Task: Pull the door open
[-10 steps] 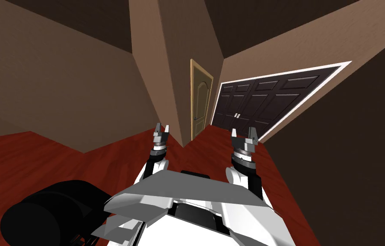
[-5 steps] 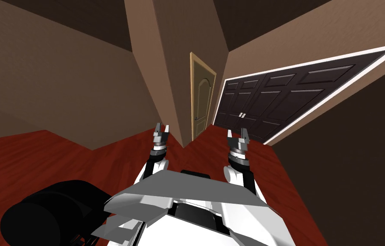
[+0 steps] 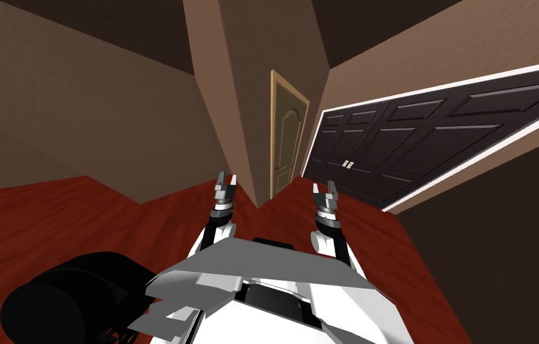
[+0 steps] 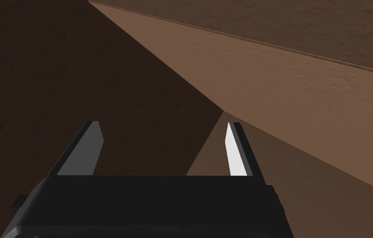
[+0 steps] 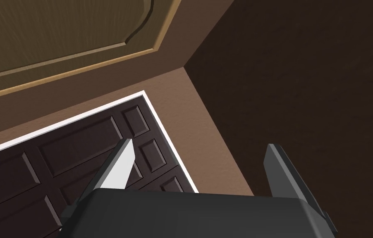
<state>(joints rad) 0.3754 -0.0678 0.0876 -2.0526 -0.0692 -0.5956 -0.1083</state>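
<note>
A tan panelled door (image 3: 287, 143) with a small dark handle (image 3: 276, 168) stands shut at the end of a short passage ahead. On the wall to its right is a dark brown double door (image 3: 417, 140) in a white frame, with two pale handles (image 3: 348, 163) at its middle seam. Both grippers are held up in front of me, well short of either door. My left gripper (image 3: 226, 178) (image 4: 163, 123) is open and empty. My right gripper (image 3: 324, 188) (image 5: 200, 143) is also open and empty, facing the tan door (image 5: 57, 33) and a corner of the double door (image 5: 57, 157).
A brown wall corner (image 3: 250, 149) juts out just left of the tan door, right behind my left gripper. Red-brown wooden floor (image 3: 83, 209) spreads to the left. A dark wall (image 3: 501, 251) closes in the right side. A black rounded bulk (image 3: 77, 298) sits at lower left.
The head view has shifted: the double door now looms larger and stretches further right, as I have moved closer. My right gripper has drawn inward to the left.
</note>
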